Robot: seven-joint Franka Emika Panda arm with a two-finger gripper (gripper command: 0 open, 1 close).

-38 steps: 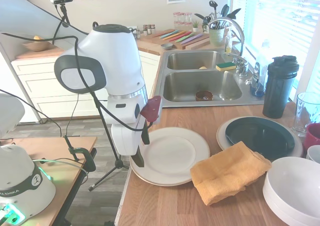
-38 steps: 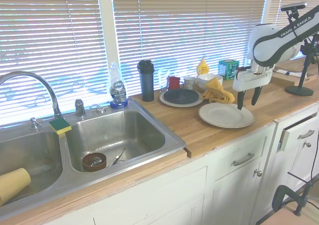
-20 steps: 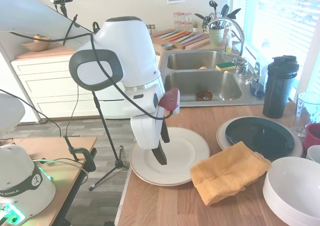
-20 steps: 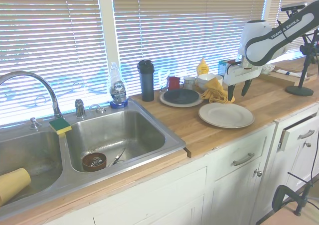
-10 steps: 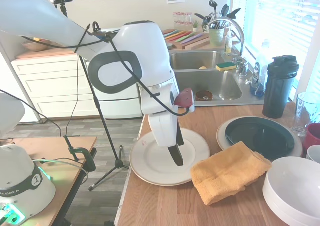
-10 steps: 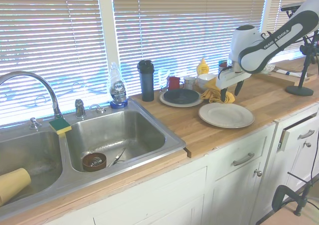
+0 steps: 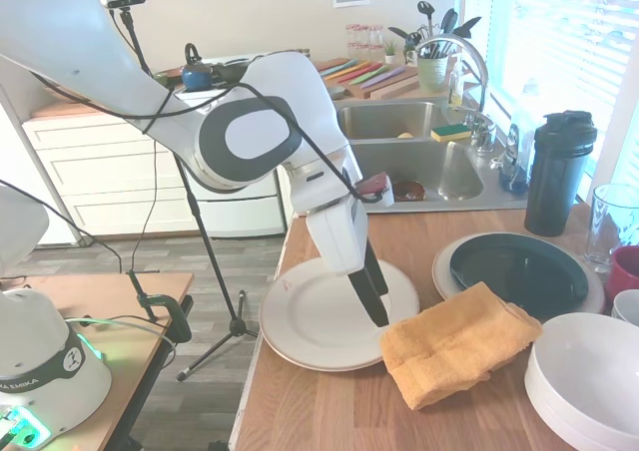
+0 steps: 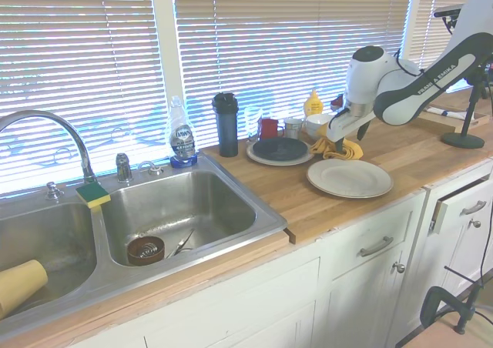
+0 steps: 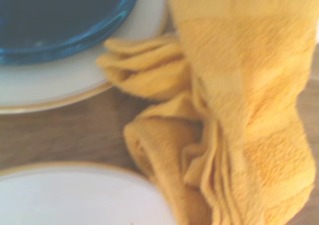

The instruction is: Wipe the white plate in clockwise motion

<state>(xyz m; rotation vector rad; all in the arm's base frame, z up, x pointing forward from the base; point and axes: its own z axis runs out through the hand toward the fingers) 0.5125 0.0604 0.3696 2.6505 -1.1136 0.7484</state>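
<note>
Plate (image 7: 319,321), round, cream-white, lies bare with a reddish rim smudge; pincer (image 7: 376,306) open, empty.

The gripper (image 7: 377,309) is held over the white plate (image 7: 319,321), fingers wide open, its tips just beside a crumpled yellow cloth (image 7: 454,343) on the wooden counter (image 7: 329,411).

Cream-white plate (image 7: 324,316), mustard-yellow cloth (image 7: 454,343), dark plate (image 7: 517,271) on a cream one.

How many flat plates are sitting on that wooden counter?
3: the white plate beneath the gripper, plus a dark plate stacked on a cream plate by the yellow cloth.
</note>
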